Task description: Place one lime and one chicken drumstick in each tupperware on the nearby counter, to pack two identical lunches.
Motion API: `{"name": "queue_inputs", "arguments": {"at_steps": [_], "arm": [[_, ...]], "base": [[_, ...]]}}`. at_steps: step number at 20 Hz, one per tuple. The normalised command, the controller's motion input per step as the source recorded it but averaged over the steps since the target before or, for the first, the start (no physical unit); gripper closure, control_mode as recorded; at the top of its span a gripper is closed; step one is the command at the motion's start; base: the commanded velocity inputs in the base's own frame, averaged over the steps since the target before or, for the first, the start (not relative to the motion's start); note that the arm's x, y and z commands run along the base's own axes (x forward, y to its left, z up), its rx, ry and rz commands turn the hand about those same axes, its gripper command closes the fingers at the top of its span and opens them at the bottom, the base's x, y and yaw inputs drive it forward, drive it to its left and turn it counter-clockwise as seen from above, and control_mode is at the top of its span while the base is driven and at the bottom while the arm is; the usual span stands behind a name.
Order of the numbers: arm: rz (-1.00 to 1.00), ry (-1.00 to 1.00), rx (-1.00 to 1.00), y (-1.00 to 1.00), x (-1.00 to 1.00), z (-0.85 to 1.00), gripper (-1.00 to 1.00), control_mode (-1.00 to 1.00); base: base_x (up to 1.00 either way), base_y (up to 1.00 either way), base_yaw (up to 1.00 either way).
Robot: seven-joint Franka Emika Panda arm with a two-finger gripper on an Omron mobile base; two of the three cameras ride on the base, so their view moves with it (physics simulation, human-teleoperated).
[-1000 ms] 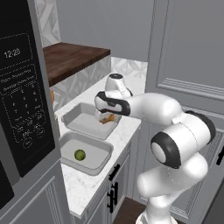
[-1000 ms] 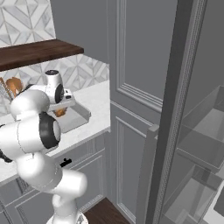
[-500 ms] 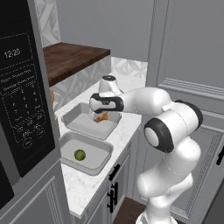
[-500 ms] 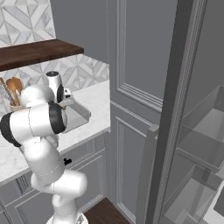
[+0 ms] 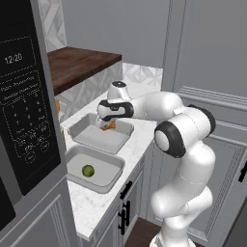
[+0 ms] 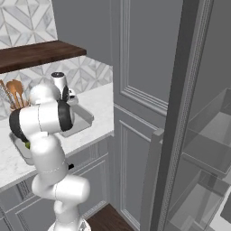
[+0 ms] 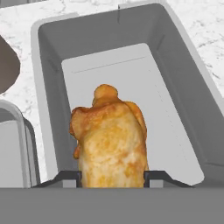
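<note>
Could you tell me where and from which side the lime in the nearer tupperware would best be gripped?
Probably from straight above, fingers closing across the middle of the lime. It is round and sits low on the floor of the nearer tupperware, whose raised walls block a sideways approach.

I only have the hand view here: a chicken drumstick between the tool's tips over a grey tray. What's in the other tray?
Observer: From the left base view, the nearer tupperware holds one lime and no drumstick.
Operator: And the tray under the tool, anything in it besides the drumstick?
Observer: The farther tupperware looks bare apart from the chicken drumstick, which the tool holds low over its middle.
Operator: Where do the two trays sit?
Observer: Side by side on the white marble counter, beside a black microwave.
</note>
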Motion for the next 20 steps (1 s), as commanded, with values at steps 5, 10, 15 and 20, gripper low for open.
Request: {"name": "queue_inputs", "arguments": {"at_steps": [5, 10, 15, 20], "arm": [[0.00, 0.00, 0.00, 0.00, 0.14, -0.34, 1.00, -1.00], [0.00, 0.00, 0.00, 0.00, 0.00, -0.36, 1.00, -1.00], [0.00, -0.01, 0.00, 0.00, 0.00, -0.28, 1.00, -1.00], [0.00, 0.00, -0.01, 0.00, 0.00, -0.31, 1.00, -1.00]], "base": [[0.00, 0.00, 0.00], [0.00, 0.00, 0.00], [0.00, 0.00, 0.00], [0.00, 0.00, 0.00]]}}
